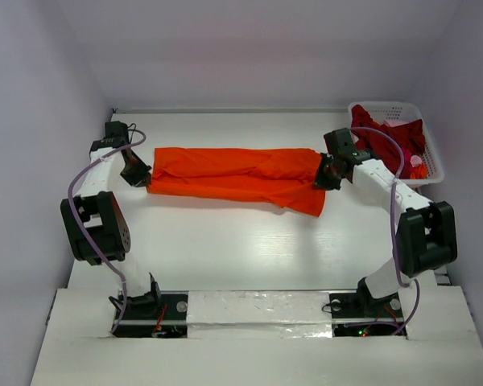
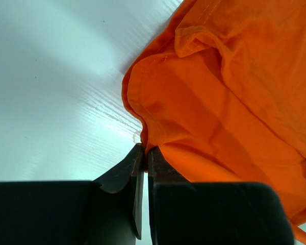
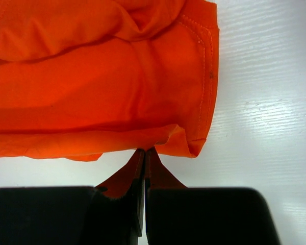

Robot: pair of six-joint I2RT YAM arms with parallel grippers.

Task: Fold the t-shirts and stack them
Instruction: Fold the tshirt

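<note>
An orange t-shirt (image 1: 233, 173) lies stretched out as a long folded strip across the far half of the table. My left gripper (image 1: 142, 178) is shut on its left end, where the cloth (image 2: 219, 102) bunches into the pinched fingertips (image 2: 145, 150). At the strip's right end my right gripper (image 1: 325, 177) is shut on the orange hem (image 3: 143, 92), which gathers at its closed tips (image 3: 144, 150). Dark red t-shirts (image 1: 390, 141) are heaped in the white basket (image 1: 431, 157) at the far right.
The basket stands against the right wall, just behind my right arm. White walls enclose the table on the left, back and right. Bare white tabletop (image 1: 241, 241) lies between the shirt and the arm bases.
</note>
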